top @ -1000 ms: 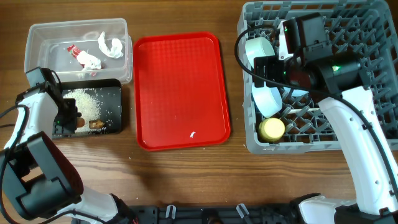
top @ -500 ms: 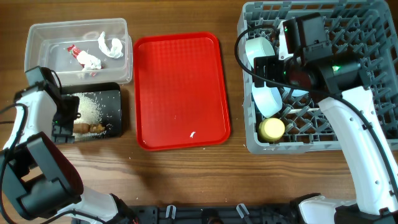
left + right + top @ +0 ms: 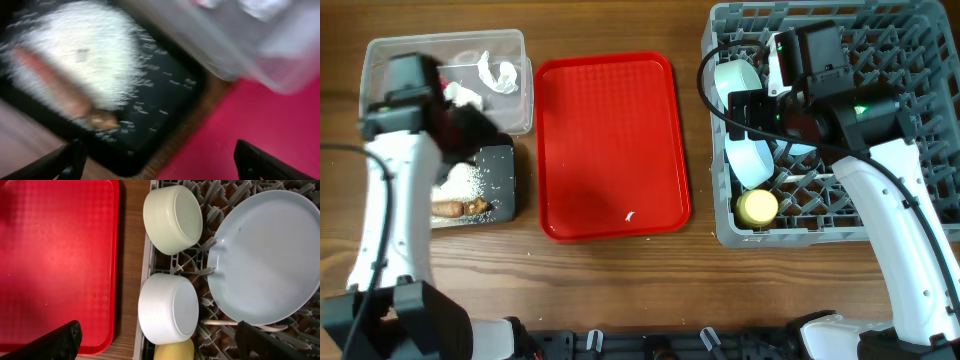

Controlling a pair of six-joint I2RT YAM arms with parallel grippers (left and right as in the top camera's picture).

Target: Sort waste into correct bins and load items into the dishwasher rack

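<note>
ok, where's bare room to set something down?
Red tray, between tub and rack, is nearly bare; so is the table strip on its robot side. Crowded: rack's left side with bowls, plate, cup; black tray with rice; tub with paper.

Matt grey plastic dishwasher rack (image 3: 920, 45), glossy red tray (image 3: 610, 140).

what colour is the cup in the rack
Yellow; the cup shows best in the overhead view.
</note>
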